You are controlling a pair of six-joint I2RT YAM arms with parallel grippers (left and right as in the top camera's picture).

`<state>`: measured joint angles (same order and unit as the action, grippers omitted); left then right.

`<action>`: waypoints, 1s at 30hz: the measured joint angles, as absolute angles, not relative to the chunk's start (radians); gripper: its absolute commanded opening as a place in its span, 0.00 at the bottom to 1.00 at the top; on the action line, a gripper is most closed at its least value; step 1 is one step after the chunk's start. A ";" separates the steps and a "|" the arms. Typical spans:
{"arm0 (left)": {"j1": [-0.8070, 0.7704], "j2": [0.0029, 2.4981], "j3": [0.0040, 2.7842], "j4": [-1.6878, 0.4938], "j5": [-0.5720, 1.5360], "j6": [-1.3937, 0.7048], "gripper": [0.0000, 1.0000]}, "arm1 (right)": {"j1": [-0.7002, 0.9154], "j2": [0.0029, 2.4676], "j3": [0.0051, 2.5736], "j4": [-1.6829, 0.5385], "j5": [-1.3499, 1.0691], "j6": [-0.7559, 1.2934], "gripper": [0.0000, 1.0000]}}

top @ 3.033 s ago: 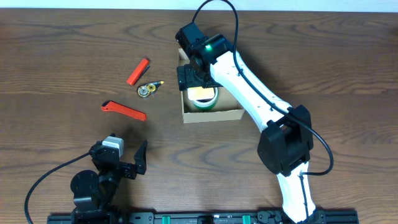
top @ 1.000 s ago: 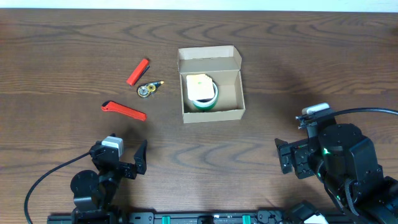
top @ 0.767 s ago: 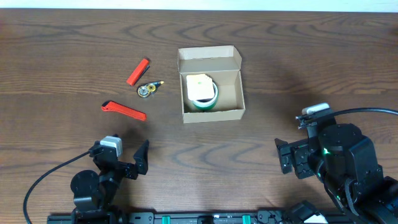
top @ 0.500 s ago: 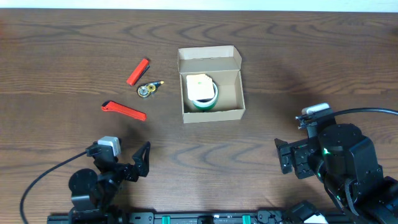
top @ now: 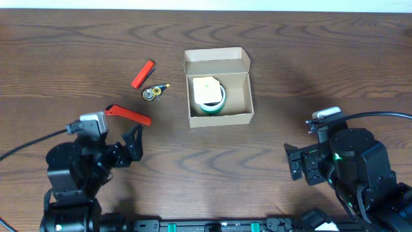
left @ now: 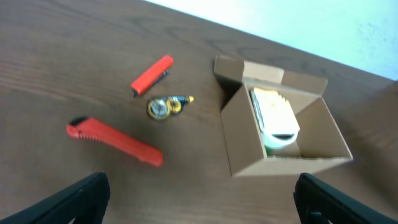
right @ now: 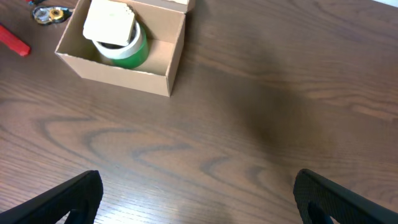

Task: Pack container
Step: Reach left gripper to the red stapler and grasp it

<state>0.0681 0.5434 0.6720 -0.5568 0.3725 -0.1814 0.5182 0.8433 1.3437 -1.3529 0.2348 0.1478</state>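
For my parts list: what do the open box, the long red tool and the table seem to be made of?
Open box: tan cardboard, matte, with folded walls and a flap lid.
Long red tool: probably plastic, judging by its even bright red colour; whether it has a metal part cannot be told.
Table: wood or wood-look laminate, dark brown, visible grain, low gloss.

- The counter [top: 309, 71] is dark brown wood with visible grain.
- An open tan cardboard box [top: 219, 117] stands on it near the middle.
- Left of the box lie a short red bar [top: 143, 74], a small gold-and-silver trinket [top: 153, 92] and a longer red tool [top: 128, 114], none touching another.
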 measured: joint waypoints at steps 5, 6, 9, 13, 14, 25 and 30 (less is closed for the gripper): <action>0.068 0.591 0.676 -0.521 0.370 -0.175 0.95 | 0.518 0.843 1.344 -1.353 0.235 0.148 0.99; 0.068 0.599 0.676 -0.518 0.370 -0.169 0.95 | 0.518 0.843 1.344 -1.353 0.235 0.148 0.99; 0.068 0.646 0.683 -0.537 0.358 -0.150 0.95 | 0.518 0.843 1.344 -1.353 0.235 0.148 0.99; 0.068 0.809 0.742 -0.582 0.337 -0.109 0.95 | 0.518 0.843 1.343 -1.353 0.235 0.148 0.99; 0.068 0.853 0.763 -0.590 0.335 -0.098 0.95 | 0.518 0.843 1.343 -1.353 0.235 0.148 0.99; 0.067 1.304 1.048 -0.586 0.250 0.104 0.95 | 0.518 0.844 1.343 -1.353 0.235 0.148 0.99; 0.067 1.458 1.143 -0.513 0.209 0.227 0.95 | 0.518 0.843 1.343 -1.353 0.235 0.148 0.99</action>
